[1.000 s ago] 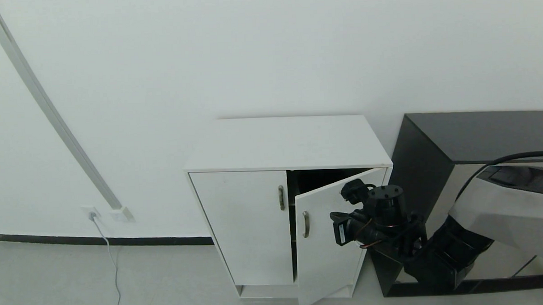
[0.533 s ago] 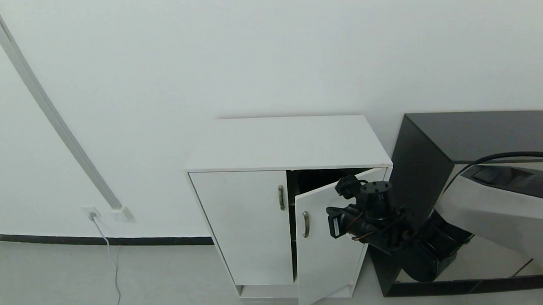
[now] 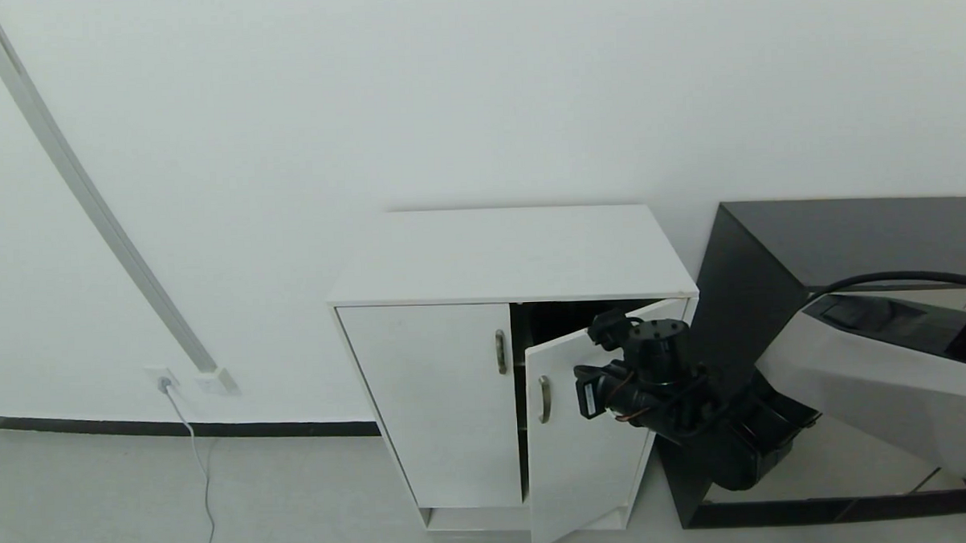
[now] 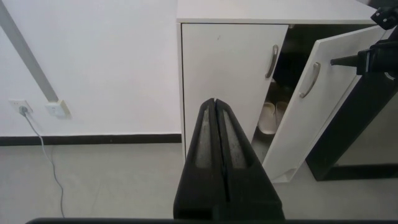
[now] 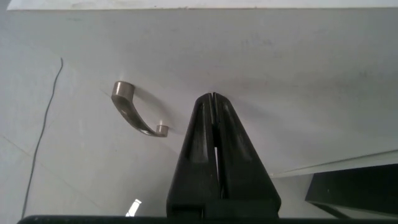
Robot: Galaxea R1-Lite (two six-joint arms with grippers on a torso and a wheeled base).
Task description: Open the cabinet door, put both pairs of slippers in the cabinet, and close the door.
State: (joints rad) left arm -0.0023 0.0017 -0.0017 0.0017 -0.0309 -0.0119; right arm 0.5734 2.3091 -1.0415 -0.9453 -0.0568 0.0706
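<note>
Against 1.0 s ago: right arm has shifted toward 10 o'clock in the head view, further across the right door and nearer its handle. The door's own angle reads unchanged, ajar with a dark gap along its free edge.

Right gripper: fingers pressed together, nothing pinched. The tips point at the outer face of the right door, at 3 o'clock from the handle in the head view. Whether they touch the panel or sit just off it cannot be told.

Left gripper: fingers pressed together, empty, well back from the cabinet and pointing at it.

Slippers: pale ones lie low inside the cabinet, seen through the gap behind the ajar door. Cannot tell whether that is one pair or both, as the rest of the interior is hidden. None on the floor in front.

Left door: shut flush.

Progress (judgement): opening is done, and loading looks done at least in part. The step in hand looks like closing, a flat push on the door face rather than a grasp of the handle. Left to do: swing the right door home flush with the left one. Risk: pressed tips could skid along the smooth panel, though the push lands nearer the handle than the hinge side at 3 o'clock.

Elsewhere: black unit stands just beside the cabinet at 3 o'clock.
</note>
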